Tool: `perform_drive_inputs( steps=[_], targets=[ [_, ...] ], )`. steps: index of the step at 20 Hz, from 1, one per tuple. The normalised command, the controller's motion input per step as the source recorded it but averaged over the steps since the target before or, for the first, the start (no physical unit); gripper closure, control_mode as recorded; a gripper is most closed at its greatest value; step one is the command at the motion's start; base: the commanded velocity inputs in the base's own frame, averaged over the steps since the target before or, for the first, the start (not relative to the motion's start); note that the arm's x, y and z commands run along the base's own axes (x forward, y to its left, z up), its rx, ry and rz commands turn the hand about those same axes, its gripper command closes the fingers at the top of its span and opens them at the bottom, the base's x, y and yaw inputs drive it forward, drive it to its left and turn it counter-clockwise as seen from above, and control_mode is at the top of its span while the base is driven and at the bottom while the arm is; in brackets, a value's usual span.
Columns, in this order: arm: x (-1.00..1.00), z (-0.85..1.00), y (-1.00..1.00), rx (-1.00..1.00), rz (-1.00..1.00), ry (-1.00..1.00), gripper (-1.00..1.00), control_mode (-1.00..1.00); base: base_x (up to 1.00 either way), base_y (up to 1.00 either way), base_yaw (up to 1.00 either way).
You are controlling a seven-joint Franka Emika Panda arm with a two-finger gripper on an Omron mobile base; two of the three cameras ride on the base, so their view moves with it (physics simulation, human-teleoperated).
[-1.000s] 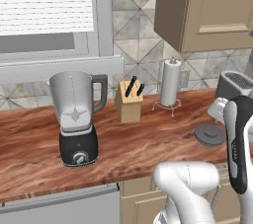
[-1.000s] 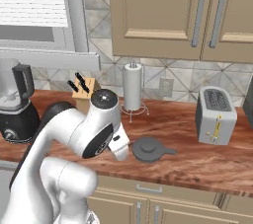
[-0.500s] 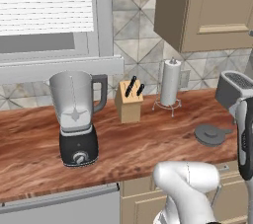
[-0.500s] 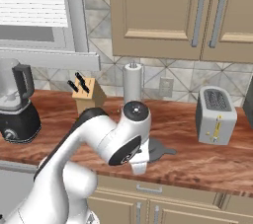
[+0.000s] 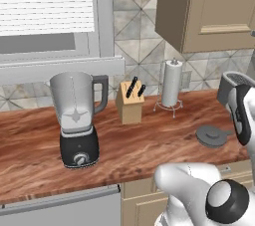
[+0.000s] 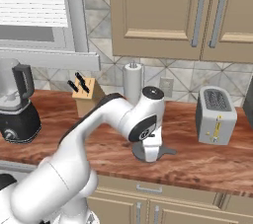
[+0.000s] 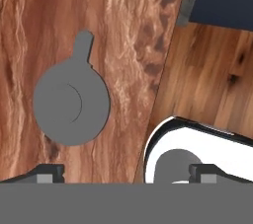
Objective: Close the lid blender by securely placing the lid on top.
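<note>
Reddish-brown wood-grain countertop point(image 5: 149, 145) runs under a tiled backsplash and tan cabinets. Flat dark grey round lid point(image 7: 71, 102) with a side tab lies on the counter near its front edge, toward the right end. White arm's two-finger gripper point(image 7: 126, 171) hangs above it, pointing down; fingertips point(image 7: 49, 172) stand wide apart, holding nothing. In the hand view the lid sits up and to the left of the midpoint between the tips, not touched, tab pointing away toward the top. In the right base view the hand point(image 6: 150, 144) covers part of the lid point(image 6: 165, 151).

Tall clear grey-tinted blender jar on a squat black base point(image 5: 77, 120) stands at the counter's left, rim uncovered, well apart from the lid point(image 5: 213, 136). Between them: wooden knife block point(image 5: 130, 103), white paper-towel roll point(image 5: 172, 84). Grey boxy toaster point(image 6: 216, 115) right of the lid.
</note>
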Motion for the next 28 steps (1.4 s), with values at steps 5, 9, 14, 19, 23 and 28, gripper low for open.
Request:
perform_drive_inputs(
  steps=[5,9,14,19,23,28],
  targets=[
    [0.06,-0.45,-0.21,0.01,0.0,0.02,-1.0,-1.0,0.0,0.0,0.0],
    [0.29,-0.35,-0.22,0.05,0.0,0.0,-1.0,-1.0,0.0,0.0,0.0],
    [0.47,-0.4,-0.24,0.09,0.0,0.02,-1.0,-1.0,0.0,0.0,0.0],
    [0.48,-0.38,-0.33,0.1,0.0,0.06,-1.0,-1.0,0.0,0.0,0.0],
    [0.44,-0.11,-0.23,0.08,0.0,0.09,-1.0,-1.0,0.0,0.0,0.0],
    [0.32,-0.09,-0.01,0.05,0.0,0.09,-1.0,-1.0,0.0,0.0,0.0]
  ],
)
